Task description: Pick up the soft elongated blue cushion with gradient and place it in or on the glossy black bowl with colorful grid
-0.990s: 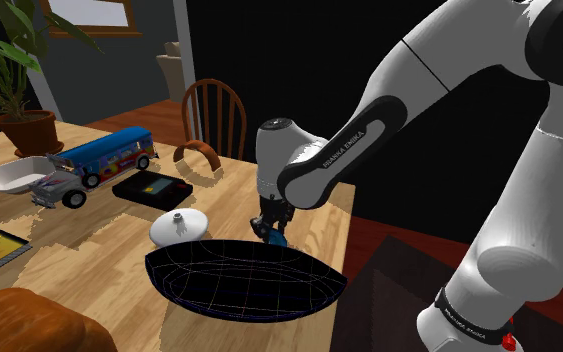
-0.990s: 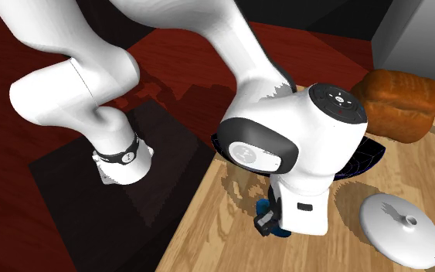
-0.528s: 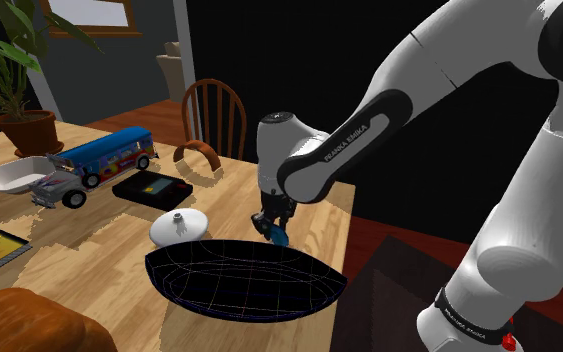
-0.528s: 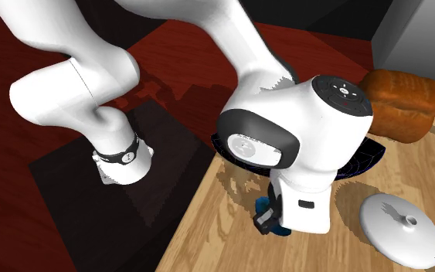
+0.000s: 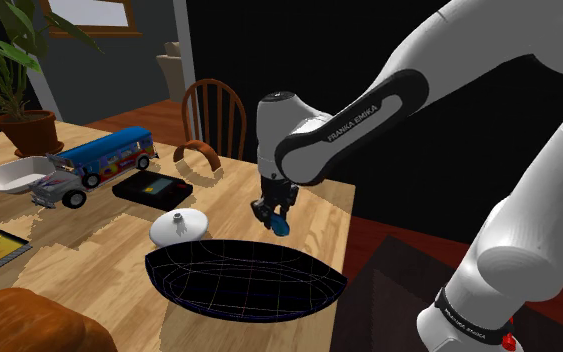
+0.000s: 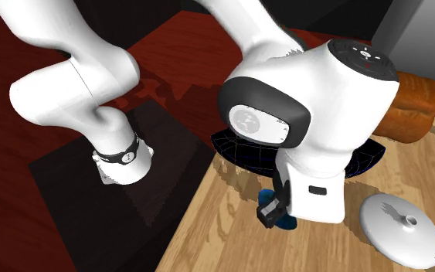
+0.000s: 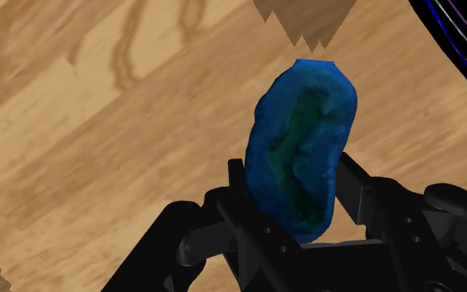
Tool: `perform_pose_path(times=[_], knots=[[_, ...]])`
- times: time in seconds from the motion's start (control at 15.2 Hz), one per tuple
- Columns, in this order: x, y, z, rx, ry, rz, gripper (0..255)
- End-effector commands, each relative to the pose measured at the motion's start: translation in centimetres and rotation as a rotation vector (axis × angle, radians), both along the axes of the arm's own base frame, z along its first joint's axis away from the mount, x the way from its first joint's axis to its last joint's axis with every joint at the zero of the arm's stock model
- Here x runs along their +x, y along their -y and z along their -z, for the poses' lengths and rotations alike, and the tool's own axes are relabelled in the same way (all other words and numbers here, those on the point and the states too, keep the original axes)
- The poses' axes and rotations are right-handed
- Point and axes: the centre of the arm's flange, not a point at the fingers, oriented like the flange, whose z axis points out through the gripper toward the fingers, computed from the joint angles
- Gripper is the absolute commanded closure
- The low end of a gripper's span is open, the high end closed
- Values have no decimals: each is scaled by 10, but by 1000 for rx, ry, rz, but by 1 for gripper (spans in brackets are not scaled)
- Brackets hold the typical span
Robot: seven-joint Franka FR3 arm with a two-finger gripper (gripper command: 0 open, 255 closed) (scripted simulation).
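The hand (image 5: 273, 216) is clamped on the blue cushion (image 7: 302, 149), held above the desk (image 5: 99, 255) near its stand-side edge, beside the black bowl (image 5: 239, 285). It should clear the rim, centre over the bowl, then lower before letting go.

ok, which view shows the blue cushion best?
Wrist view: the blue cushion shows nearly whole, clasped between the jaws over the wooden table. Shoulder view gives a small blue sliver below the arm; in the second exterior view the arm hides most of it.
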Motion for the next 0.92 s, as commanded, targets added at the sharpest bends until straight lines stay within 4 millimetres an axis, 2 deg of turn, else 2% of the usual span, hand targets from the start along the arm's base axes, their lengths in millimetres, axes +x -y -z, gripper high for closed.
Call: perform_pose_path(times=[0.0, 0.86], knots=[[0, 1, -10, 0, -1, 0, 255], [0, 1, -79, 0, -1, 0, 255]])
